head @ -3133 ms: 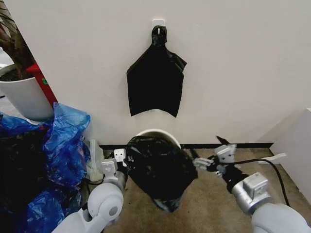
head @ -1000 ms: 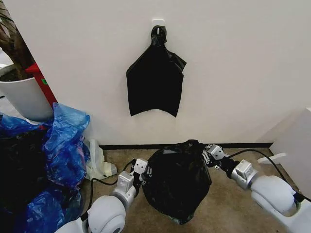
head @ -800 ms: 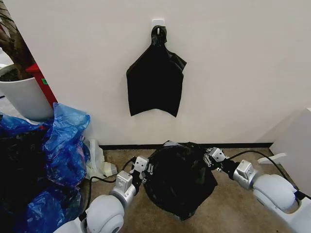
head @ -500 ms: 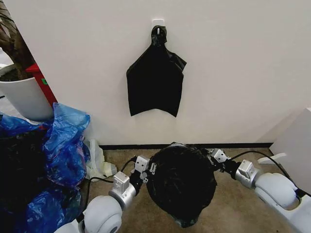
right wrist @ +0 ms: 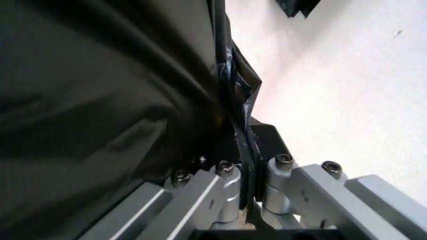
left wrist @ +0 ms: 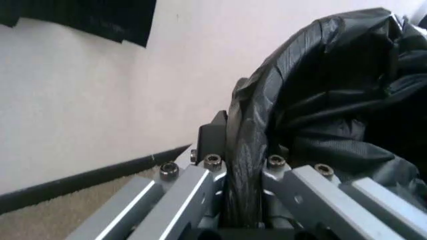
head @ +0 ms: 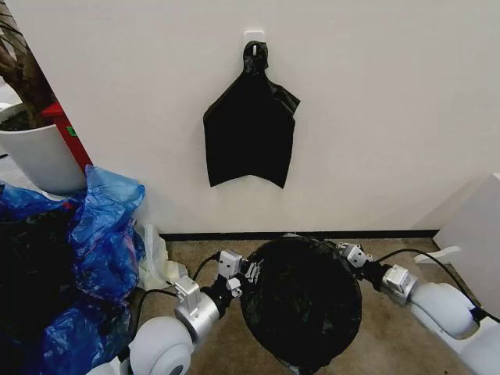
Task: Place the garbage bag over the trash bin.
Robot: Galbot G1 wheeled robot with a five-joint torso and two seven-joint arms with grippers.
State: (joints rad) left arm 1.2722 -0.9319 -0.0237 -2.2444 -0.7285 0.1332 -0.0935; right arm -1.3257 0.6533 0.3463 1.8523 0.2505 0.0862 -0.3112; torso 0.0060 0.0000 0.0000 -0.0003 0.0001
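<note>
Left hand clamped on the left edge of the garbage bag; left wrist view shows a fold of black film pinched between the two metal fingers. Right hand closed on the opposite edge of the bag; right wrist view shows a thin seam of plastic running down between its fingers.

Bag stretched between the two hands, mouth spread into a wide round opening facing up toward the head camera, dark interior visible. Lower end of the bag hangs down to the bottom of the head view. Whole thing sits low over the carpeted floor, just in front of the wall and its black baseboard. Trash bin hidden under the black film; cannot make out any of its rim or wall.

Second black bag hangs flat on a wall hook directly above. Blue plastic bags heaped at far left, white plant pot behind them. White box at right edge.
</note>
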